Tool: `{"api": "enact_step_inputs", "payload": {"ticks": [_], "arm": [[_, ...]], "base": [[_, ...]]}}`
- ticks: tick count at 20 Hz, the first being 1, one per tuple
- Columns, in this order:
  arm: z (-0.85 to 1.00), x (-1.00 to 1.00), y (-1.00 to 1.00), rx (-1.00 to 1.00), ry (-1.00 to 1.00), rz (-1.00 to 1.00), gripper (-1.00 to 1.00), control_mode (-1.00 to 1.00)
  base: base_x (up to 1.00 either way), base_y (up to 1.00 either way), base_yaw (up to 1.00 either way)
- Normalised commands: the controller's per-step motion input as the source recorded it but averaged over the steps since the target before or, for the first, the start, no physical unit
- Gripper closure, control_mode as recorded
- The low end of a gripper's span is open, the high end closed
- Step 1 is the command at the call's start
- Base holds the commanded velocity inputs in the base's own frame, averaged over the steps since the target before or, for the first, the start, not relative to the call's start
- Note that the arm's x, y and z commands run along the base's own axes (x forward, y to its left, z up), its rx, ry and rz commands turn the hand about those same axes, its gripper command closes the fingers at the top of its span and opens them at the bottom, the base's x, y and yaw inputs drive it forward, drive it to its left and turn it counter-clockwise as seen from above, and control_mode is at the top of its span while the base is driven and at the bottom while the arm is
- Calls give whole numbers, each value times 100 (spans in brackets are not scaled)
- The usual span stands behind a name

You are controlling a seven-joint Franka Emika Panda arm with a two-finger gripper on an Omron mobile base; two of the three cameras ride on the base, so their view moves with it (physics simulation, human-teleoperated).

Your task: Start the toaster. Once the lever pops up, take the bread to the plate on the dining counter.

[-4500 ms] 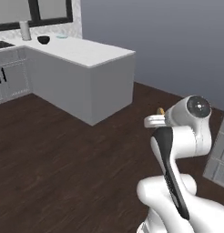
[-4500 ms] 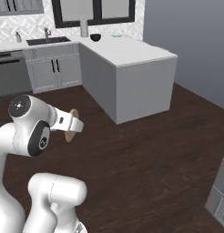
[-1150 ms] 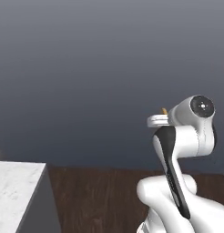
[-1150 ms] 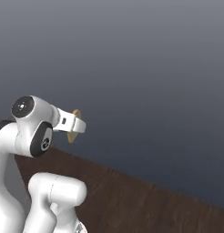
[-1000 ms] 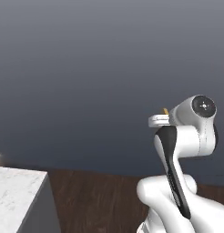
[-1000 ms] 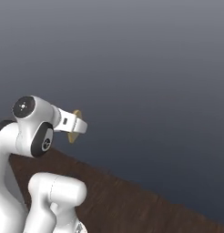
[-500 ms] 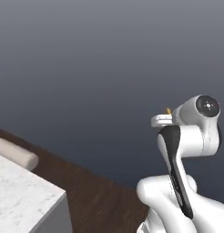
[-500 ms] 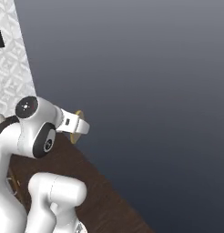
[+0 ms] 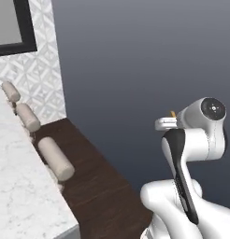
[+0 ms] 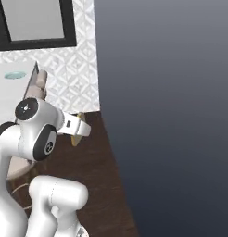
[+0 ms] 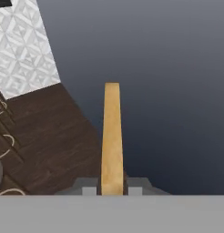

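One slice of bread is being pinched edge-on between the fingers of the gripper, jutting straight out beyond the tips. The carrying step is judged to be under way; next, the dining counter to the left needs approaching and its plate must be reached.

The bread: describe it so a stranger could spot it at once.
Follow the white arm up to its gripper, held over dark wood floor near the grey wall. The bread stands edge-on between the fingertips: a thin orange-brown slice, the one warm-coloured thing among white, grey and dark brown.
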Motion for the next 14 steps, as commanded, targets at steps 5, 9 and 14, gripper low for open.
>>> {"api": "enact_step_inputs", "payload": {"ticks": [5,9,14], "arm": [[0,0,0,0,0,0,100,100],[0,0,0,0,0,0,100,100],[0,0,0,0,0,0,100,100]], "base": [[100,-37,61],[100,-65,45],[100,-85,33]]}}
